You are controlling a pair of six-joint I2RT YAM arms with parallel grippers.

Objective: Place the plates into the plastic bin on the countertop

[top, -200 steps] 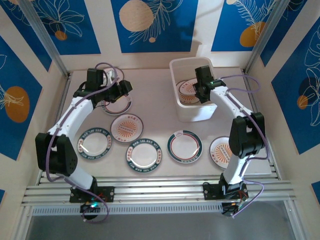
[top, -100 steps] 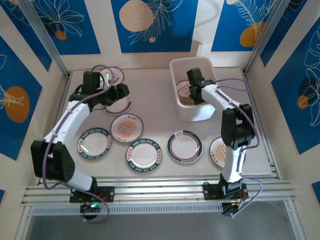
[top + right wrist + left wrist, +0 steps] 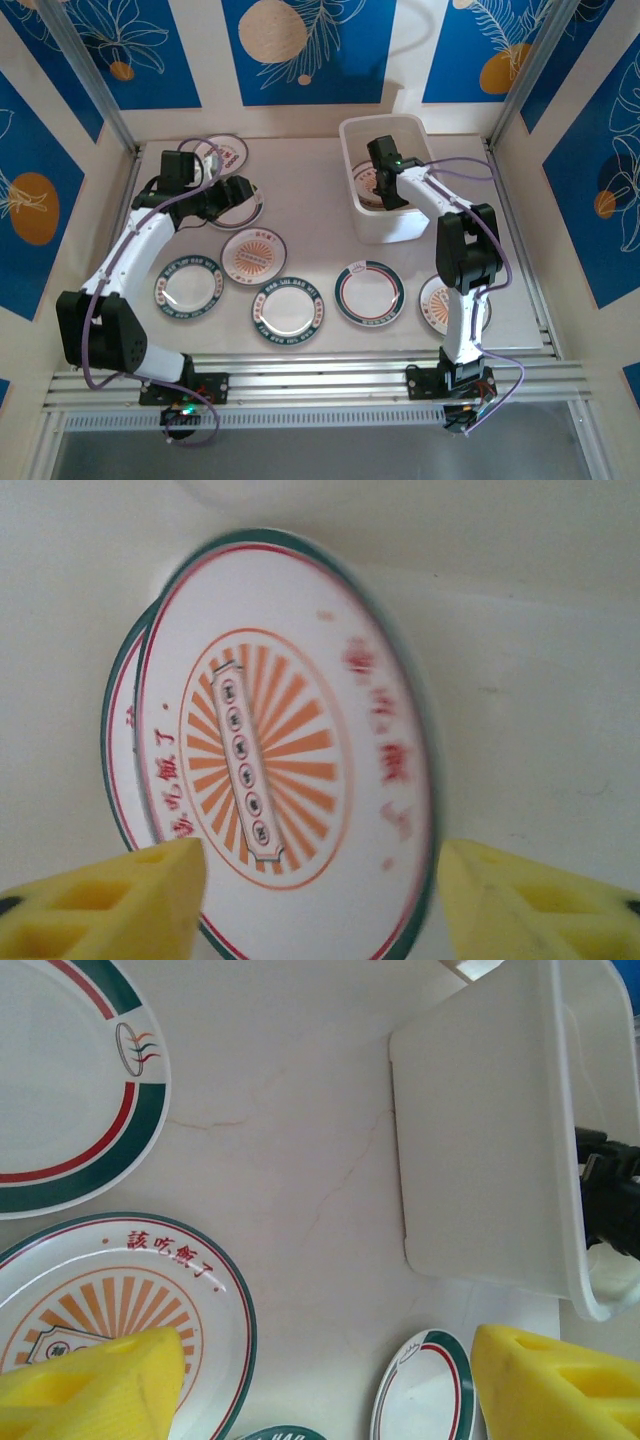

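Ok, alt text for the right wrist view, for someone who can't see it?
A round white plate with an orange sunburst centre and green-and-red rim lies on a second plate inside the white plastic bin. The right gripper hangs above, yellow fingertips apart.

Pale countertop (image 3: 310, 200) with scattered plates (image 3: 288, 307) and a plastic bin (image 3: 392, 226)

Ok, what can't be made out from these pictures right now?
- Bin: top view, the right gripper covers the stack. The right wrist view shows a sunburst plate over one more rim; anything deeper is hidden.
- The sunburst plate's right-hand lettering: blurred in the right wrist view.
- Left gripper: top view, it covers most of the plate below.
- Near-right plate: top view, half hidden behind the right arm.
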